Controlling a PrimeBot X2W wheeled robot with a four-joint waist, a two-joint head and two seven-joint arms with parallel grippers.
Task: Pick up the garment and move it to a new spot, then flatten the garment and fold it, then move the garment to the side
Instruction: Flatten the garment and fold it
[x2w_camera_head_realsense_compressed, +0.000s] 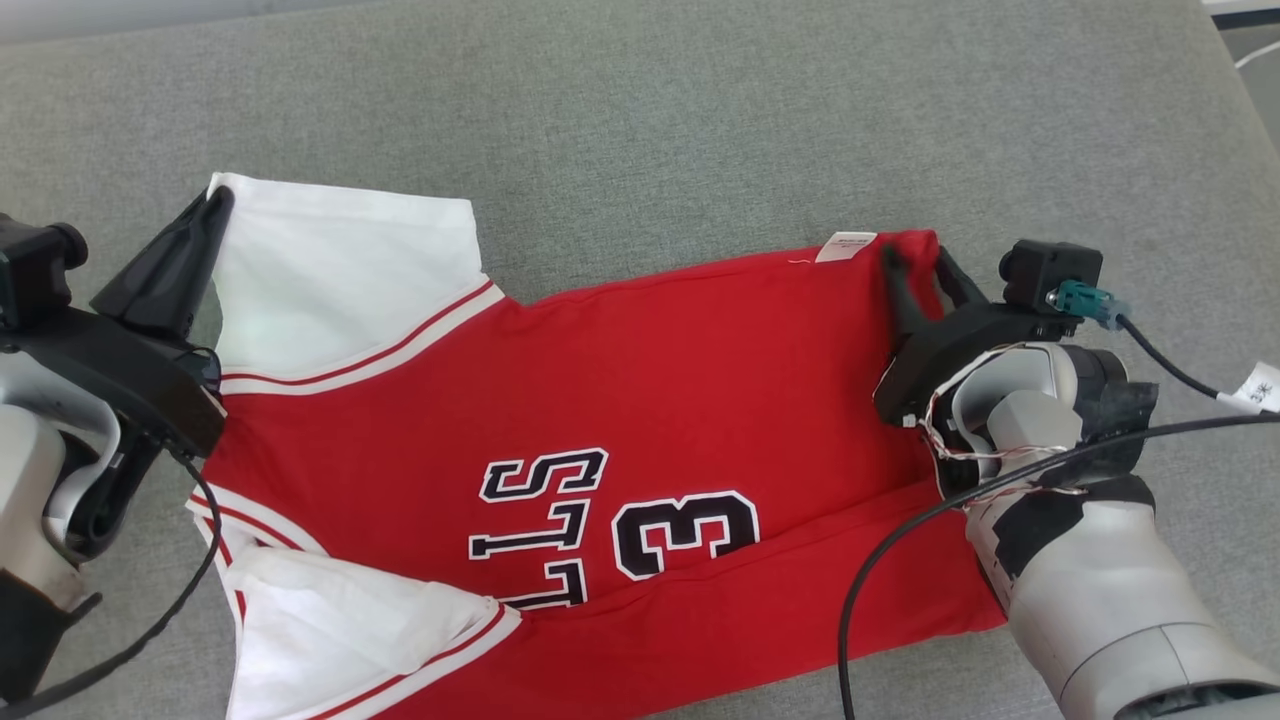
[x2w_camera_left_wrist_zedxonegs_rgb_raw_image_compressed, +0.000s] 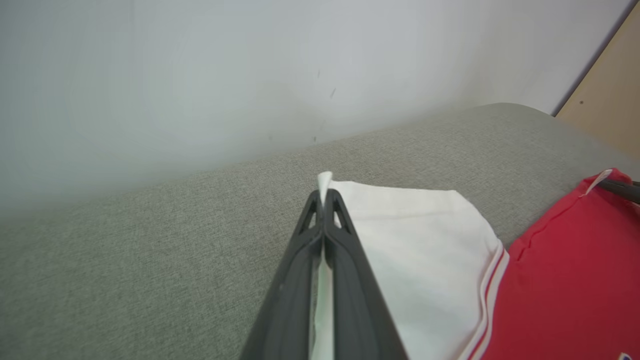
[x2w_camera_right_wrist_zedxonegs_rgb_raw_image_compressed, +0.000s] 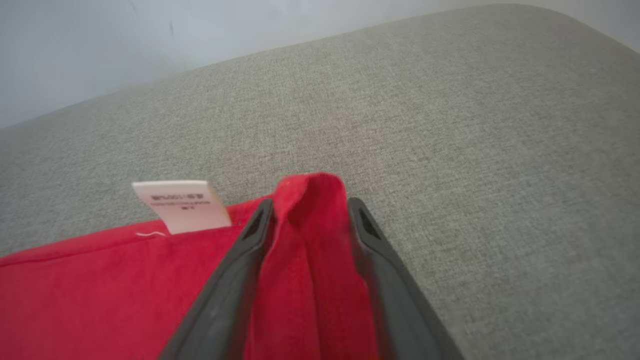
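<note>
Item inspected: one red garment with white sleeves, dark lettering and the numeral 3 on its chest. It lies spread across a grey upholstered surface, the sleeves toward the robot's left and the hem toward its right. The cloth lies mostly flat, with one long crease running along the near side.

Left claw: fingers pressed together on the far corner of the upper white sleeve. In the left wrist view a strip of white cloth runs between the closed fingers and pokes out past the tips. The sleeve corner sits slightly raised off the surface.

Right claw: fingers stand apart, straddling a raised fold of the red hem corner. In the right wrist view the fold fills the gap and touches both inner faces, but it isn't squeezed flat.

A white label projects from the far edge, just beside the right claw. A black cable crosses the near hem.
</note>
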